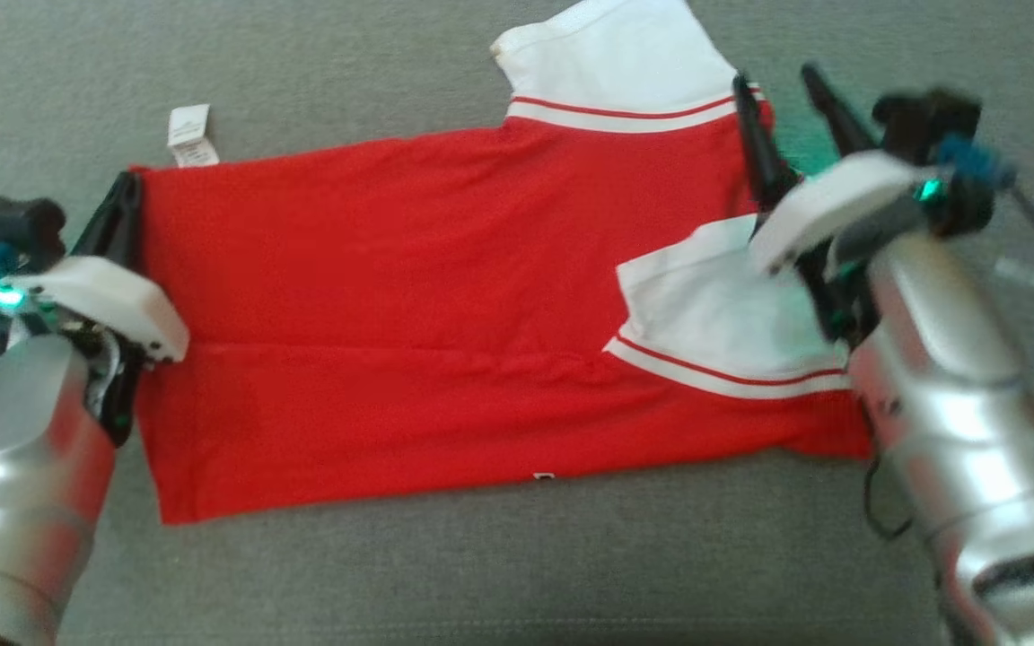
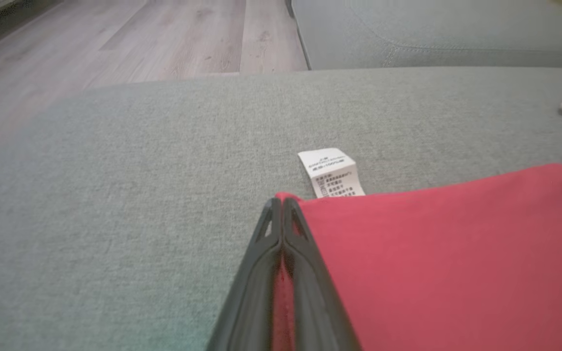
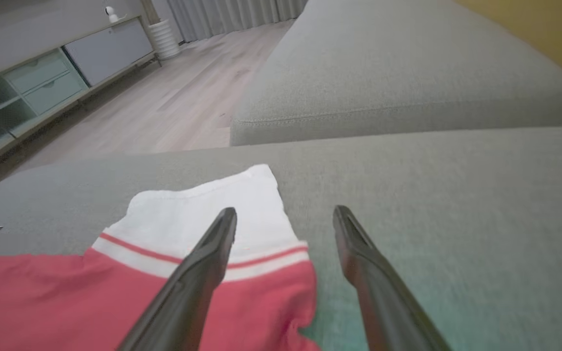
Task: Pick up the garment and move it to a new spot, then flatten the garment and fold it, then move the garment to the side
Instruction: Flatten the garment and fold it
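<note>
Head view: the red shirt lies flat on the sofa cushion, with bare room all round; the right arm hides its right edge. Left wrist view: the left tool is pinched on its hem corner. Right wrist view: the right tool is wide, over a white sleeve.

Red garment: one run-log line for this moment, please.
left gripper: shut on garment corner | right gripper: open at sleeve edge | garment: spread on sofa
</note>
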